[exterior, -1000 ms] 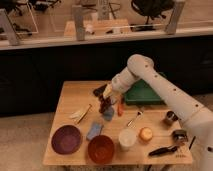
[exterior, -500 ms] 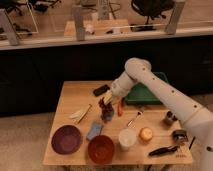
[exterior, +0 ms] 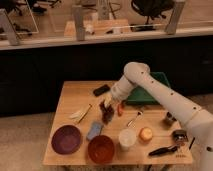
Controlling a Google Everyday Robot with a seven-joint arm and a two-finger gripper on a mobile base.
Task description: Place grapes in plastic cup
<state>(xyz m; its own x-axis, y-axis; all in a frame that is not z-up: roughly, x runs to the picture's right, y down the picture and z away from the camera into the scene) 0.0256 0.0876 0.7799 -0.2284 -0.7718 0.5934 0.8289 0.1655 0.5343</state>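
Meanwhile, the arm (exterior: 150, 87) has moved its wrist slightly lower and toward seven o'clock since half a second ago, and the jaws still hang over the middle of the wooden surface (exterior: 75, 95). The gripper (exterior: 107, 107) sits just at five o'clock from the black block (exterior: 101, 90). Directly under it lies a dark reddish lump, seemingly the grapes (exterior: 108, 116), touching or just below the fingertips. The jaws stand slightly open and are still opening; whether they hold the bunch cannot be told. The plastic cup (exterior: 126, 138) stands at five o'clock from the grapes, near but apart, with the orange bowl (exterior: 101, 149) at its nine o'clock and a purple plate (exterior: 66, 139) farther that way.
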